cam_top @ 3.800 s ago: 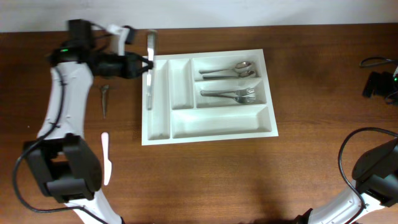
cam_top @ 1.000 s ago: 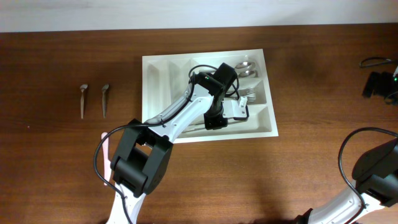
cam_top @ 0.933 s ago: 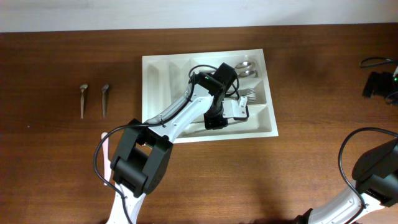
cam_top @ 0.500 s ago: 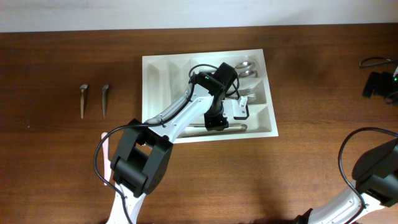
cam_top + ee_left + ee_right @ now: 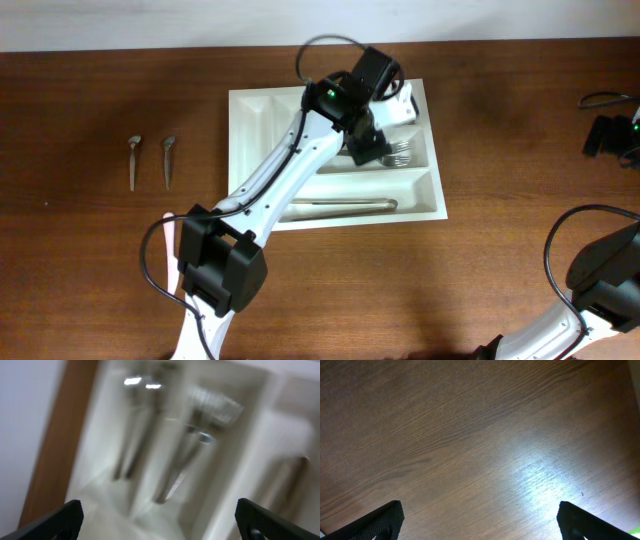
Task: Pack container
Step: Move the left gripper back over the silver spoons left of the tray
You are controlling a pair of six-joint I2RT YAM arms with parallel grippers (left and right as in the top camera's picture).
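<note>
Container lies flat on the table, directly under the left gripper.

Risk, my read: the gripper is over the fork compartment with fingers spread wide and holding nothing. A low sweep out could snag the forks or a divider and skid the tray. The blurred left wrist view makes its height hard to judge.

Look: white, sloped rims, five bays.
- Tongs lie alone in the long bay nearest the robot.
- Forks are in the middle bay.
- Spoons are in the far bay.
- Both narrow bays look bare.

Outward: well left of the container lie a small utensil and a second small utensil. A white strip lies lower left, partly behind the arm. It is a long reach, so dropping a piece short of the rim is possible.

Right gripper is open wide, empty, over bare wood.
</note>
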